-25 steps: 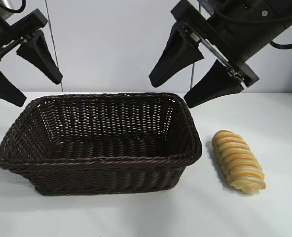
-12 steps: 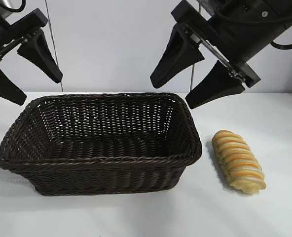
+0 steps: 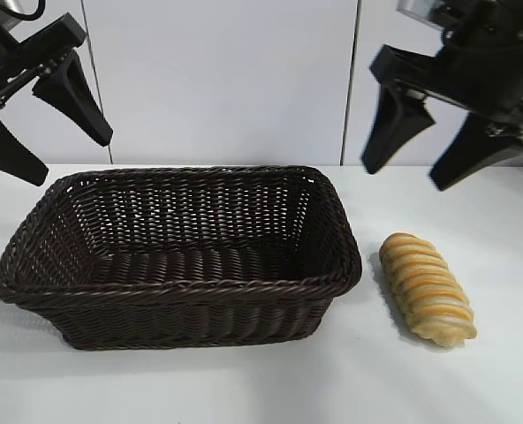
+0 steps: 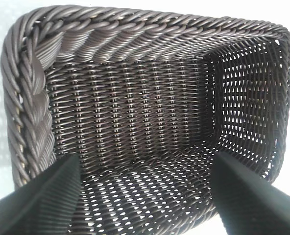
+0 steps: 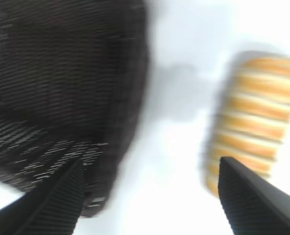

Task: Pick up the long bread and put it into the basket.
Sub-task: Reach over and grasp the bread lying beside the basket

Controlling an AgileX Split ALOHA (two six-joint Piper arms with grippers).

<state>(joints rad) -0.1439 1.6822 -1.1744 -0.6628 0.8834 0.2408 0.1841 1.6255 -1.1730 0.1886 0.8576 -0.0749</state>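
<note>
My right tool [image 3: 416, 172] hangs wide open above the bread [image 3: 427, 289], apart from it. The bread lies on the worktop [image 3: 473, 389] beside the basket [image 3: 178, 287]. My left tool [image 3: 63, 159], also wide, hangs over the basket's far end.

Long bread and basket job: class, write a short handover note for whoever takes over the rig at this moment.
Right gripper: open, empty, in the air above the table beyond the long bread.
Left gripper: open, empty, parked above the basket's left end.
Long bread: lies on the table to the right of the basket, apart from it, untouched.
Basket: nothing in it.
Done: nothing yet.
Left: lower onto the bread, grasp, lift, carry over the rim, release inside.
</note>
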